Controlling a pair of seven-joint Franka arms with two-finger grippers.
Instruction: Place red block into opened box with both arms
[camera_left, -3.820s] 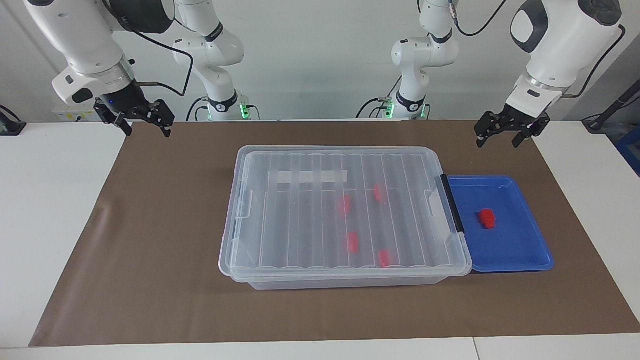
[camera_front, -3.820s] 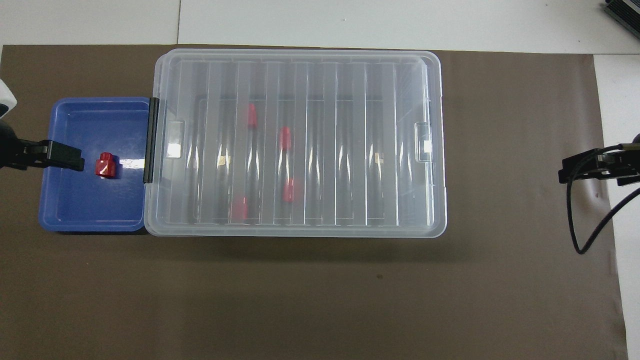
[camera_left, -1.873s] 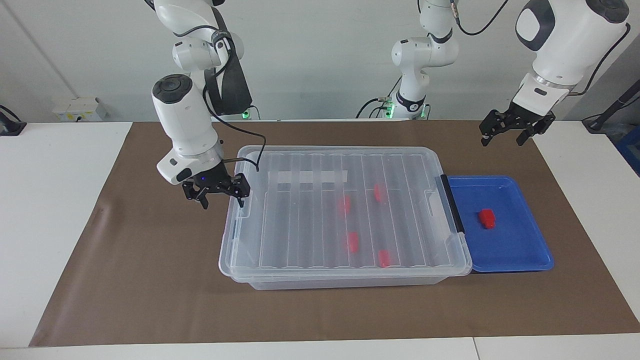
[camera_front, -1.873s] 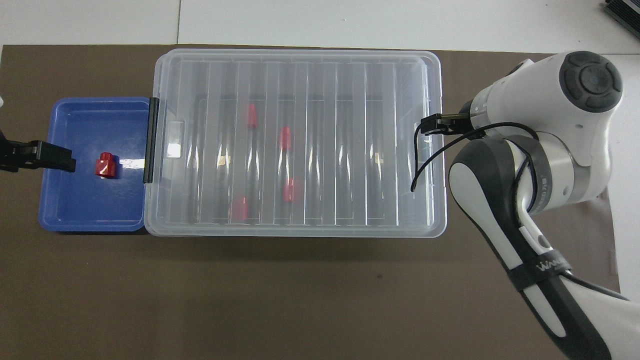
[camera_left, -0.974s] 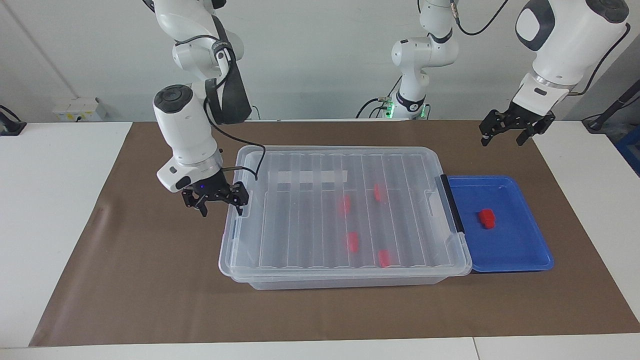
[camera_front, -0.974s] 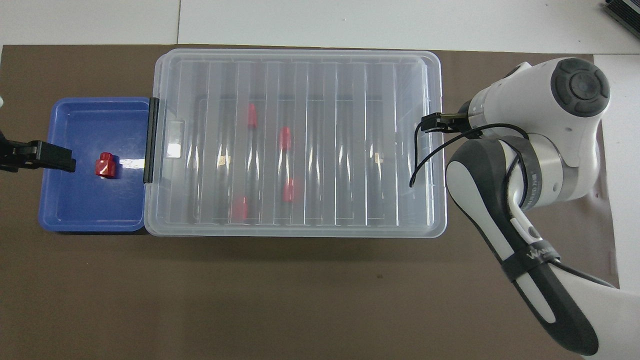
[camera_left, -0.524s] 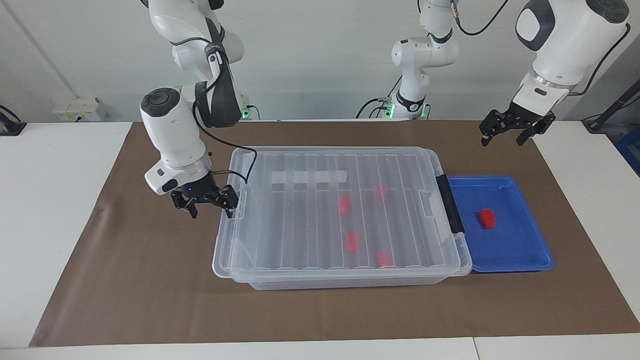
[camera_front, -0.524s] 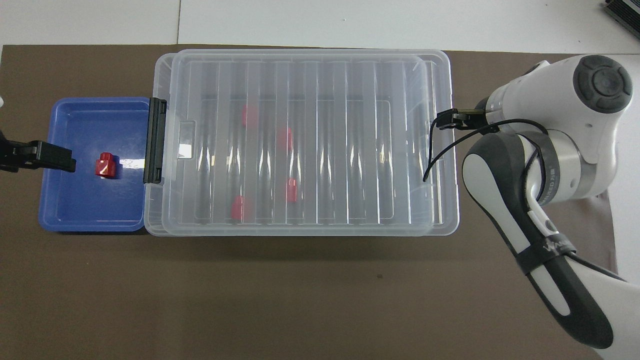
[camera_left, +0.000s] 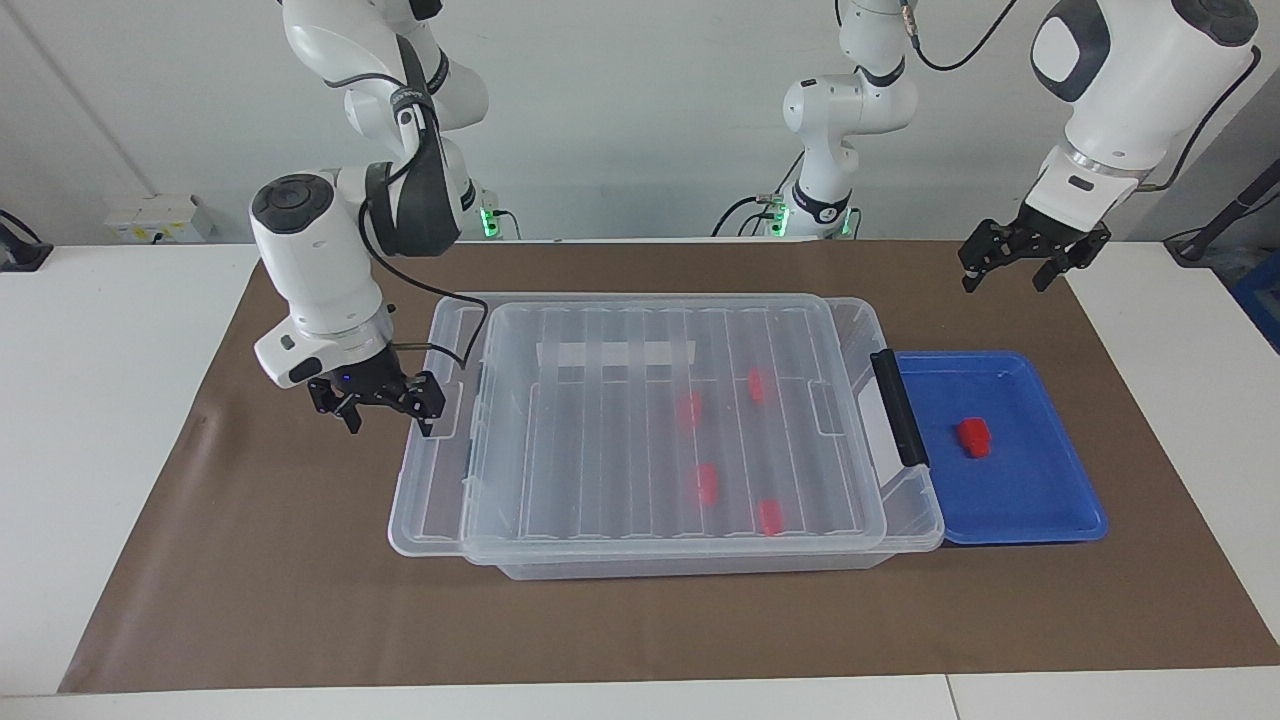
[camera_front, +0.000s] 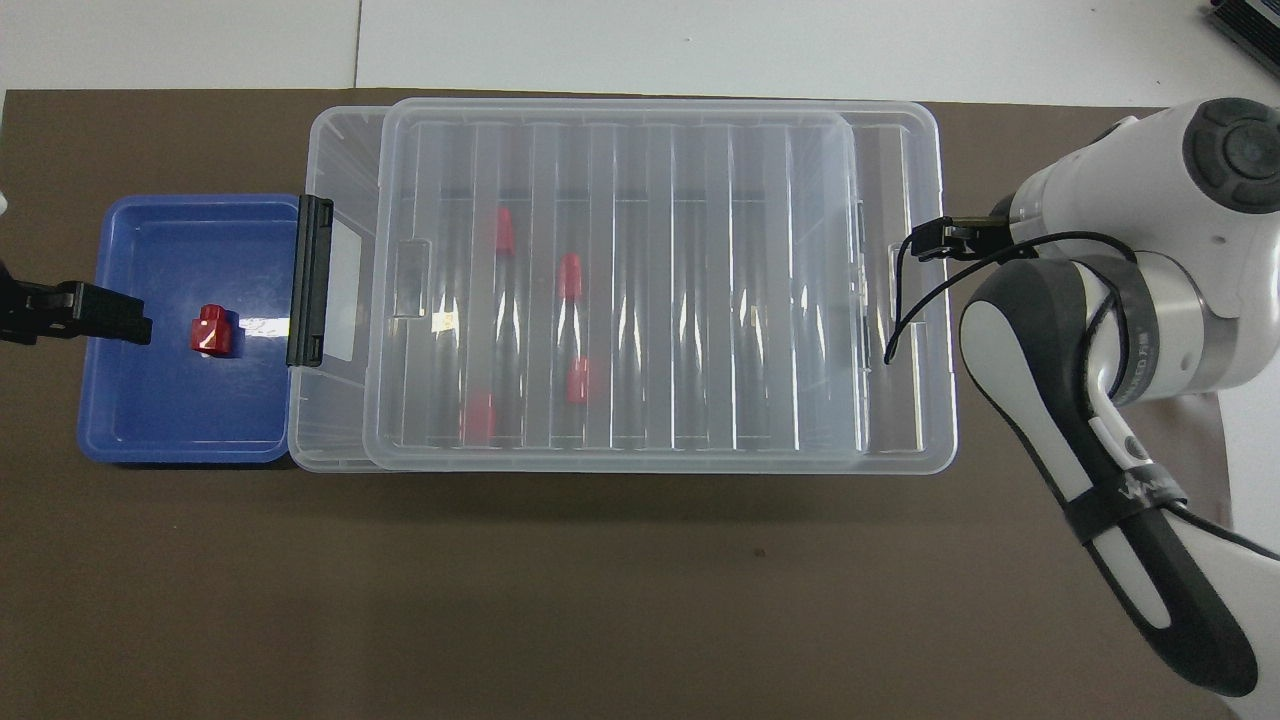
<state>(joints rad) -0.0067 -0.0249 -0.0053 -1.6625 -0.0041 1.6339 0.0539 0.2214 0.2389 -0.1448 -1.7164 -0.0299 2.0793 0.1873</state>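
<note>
A brown mat (camera_left: 300, 600) is covering the white table (camera_left: 100, 400); five red blocks are showing; both grippers are gaping wide, empty.

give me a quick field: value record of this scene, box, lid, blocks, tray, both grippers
box: clear tub on the brown mat, beside the blue tray
lid: on the box, offset toward the right arm's end, leaving a strip uncovered by the black latch
red block: lies in the blue tray
other blocks: four inside the box
right gripper: open, at the lid's end tab
left gripper: open, waits above the mat
</note>
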